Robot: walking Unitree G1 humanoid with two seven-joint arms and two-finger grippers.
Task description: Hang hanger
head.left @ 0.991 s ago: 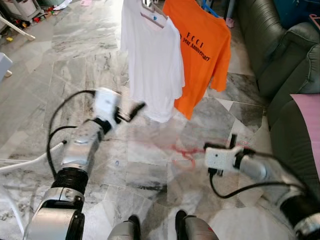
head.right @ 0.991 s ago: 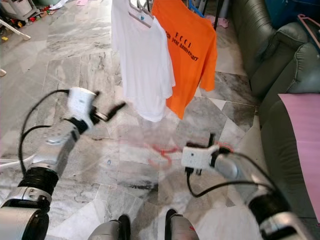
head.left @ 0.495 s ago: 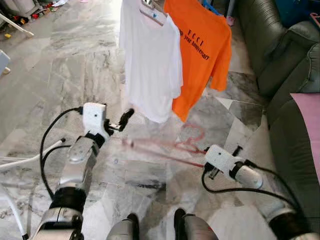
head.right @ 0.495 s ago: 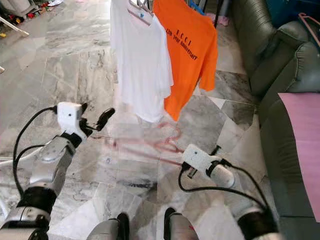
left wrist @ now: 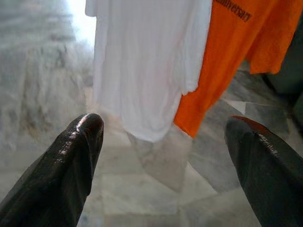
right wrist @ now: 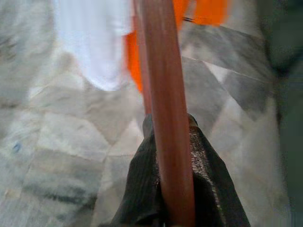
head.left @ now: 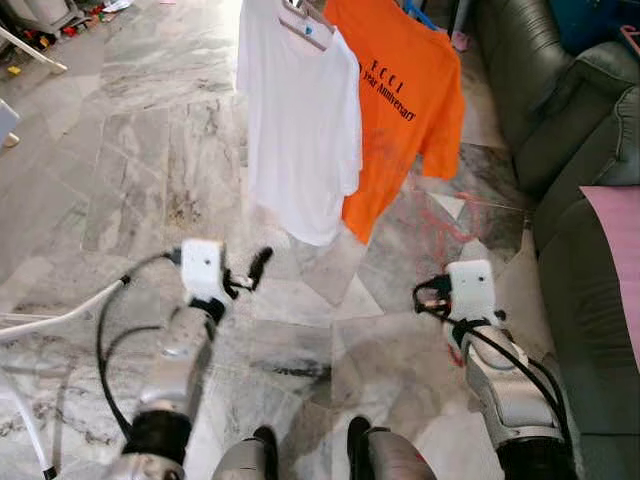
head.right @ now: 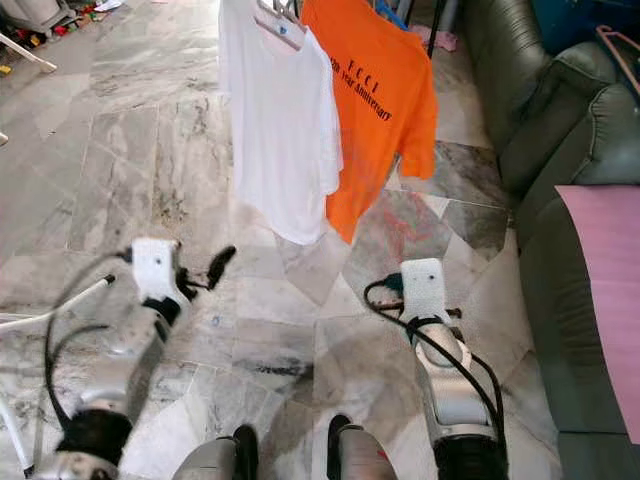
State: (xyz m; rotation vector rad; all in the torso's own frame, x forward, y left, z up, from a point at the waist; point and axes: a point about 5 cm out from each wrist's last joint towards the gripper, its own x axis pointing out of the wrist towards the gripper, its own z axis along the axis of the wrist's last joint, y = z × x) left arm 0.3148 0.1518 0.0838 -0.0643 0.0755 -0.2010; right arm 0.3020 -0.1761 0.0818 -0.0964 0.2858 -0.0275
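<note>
A thin red hanger (right wrist: 163,109) runs between the fingers of my right gripper (right wrist: 170,137), which is shut on it. In the eye views the hanger is a faint red blur (head.left: 440,212) above the floor, ahead of the right arm's white wrist box (head.left: 470,290), just below the orange T-shirt (head.left: 405,110). A white T-shirt (head.left: 300,120) hangs beside the orange one on its own hanger (head.left: 305,28). My left gripper (head.left: 255,270) is low at the left, open and holding nothing, pointing toward the white shirt (left wrist: 147,66).
A dark green sofa (head.left: 580,130) runs along the right, with a pink cloth (head.left: 615,250) on it. A white frame leg (head.left: 60,320) crosses the marble floor at the left. Small clutter (head.left: 40,30) lies at the far left.
My right arm has swung from pointing left to pointing forward, carrying the red hanger toward the orange shirt. The left arm has drawn back and lower.
</note>
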